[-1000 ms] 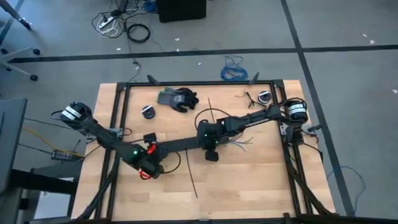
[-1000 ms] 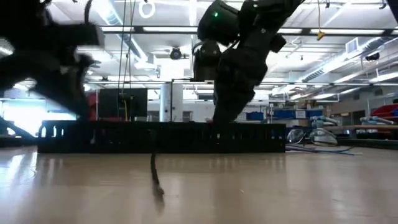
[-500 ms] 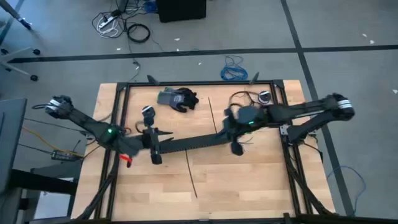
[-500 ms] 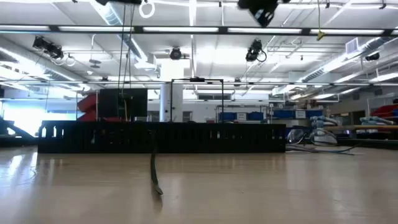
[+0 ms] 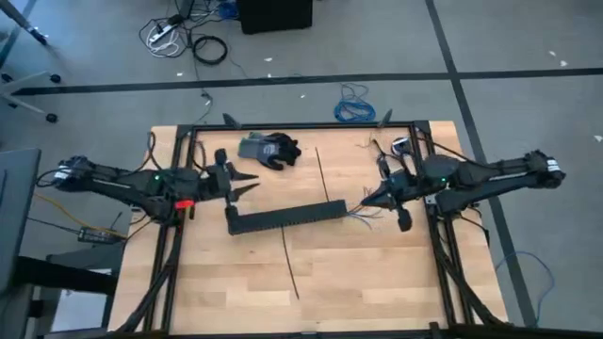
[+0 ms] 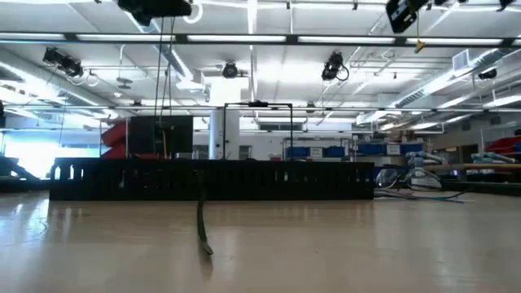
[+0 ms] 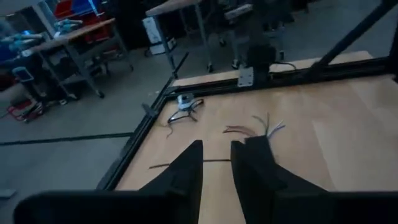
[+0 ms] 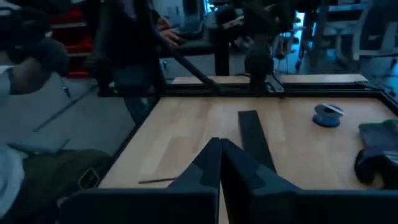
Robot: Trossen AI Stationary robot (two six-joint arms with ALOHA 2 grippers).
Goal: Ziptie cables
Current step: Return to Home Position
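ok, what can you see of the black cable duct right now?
The cable duct is a long, straight black channel, plastic by its look, with comb-like slotted walls. It lies flat in the middle of the wooden table, slightly slanted, top apparently closed. Thin wires fan out at its right end. A ziptie runs from its front edge; contact unclear. The left pincer and right pincer are off its ends, not touching it.

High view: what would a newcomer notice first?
A long black duct lies slanted across the table's middle. The left end effector, open, and the right end effector, shut, point at it from either side, holding nothing. Thin wires fan out at the duct's right end.
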